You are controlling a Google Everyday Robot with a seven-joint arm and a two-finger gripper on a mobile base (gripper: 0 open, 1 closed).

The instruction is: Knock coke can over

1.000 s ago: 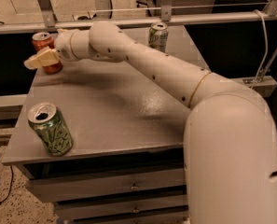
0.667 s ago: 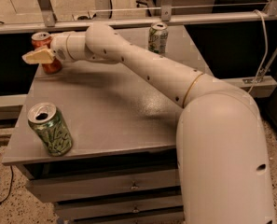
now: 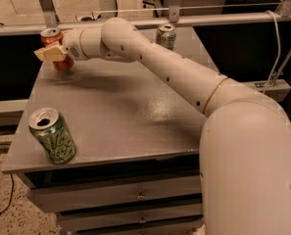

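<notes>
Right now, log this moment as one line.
gripper: at coke can, far corner of table | coke can: held in gripper | green can: near edge

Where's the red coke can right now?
In the camera view, the coke can is held in the gripper over the far left corner of the table.

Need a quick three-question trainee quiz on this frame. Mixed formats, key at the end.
1. Where over the table is the gripper? A) far left corner B) near right corner C) centre
2. True or false: the coke can lies on its side.
3. How many cans stand on the table?
Key: 1 A, the gripper is at the coke can; 2 false, the can is upright; 3 two: green can, silver can.
</notes>
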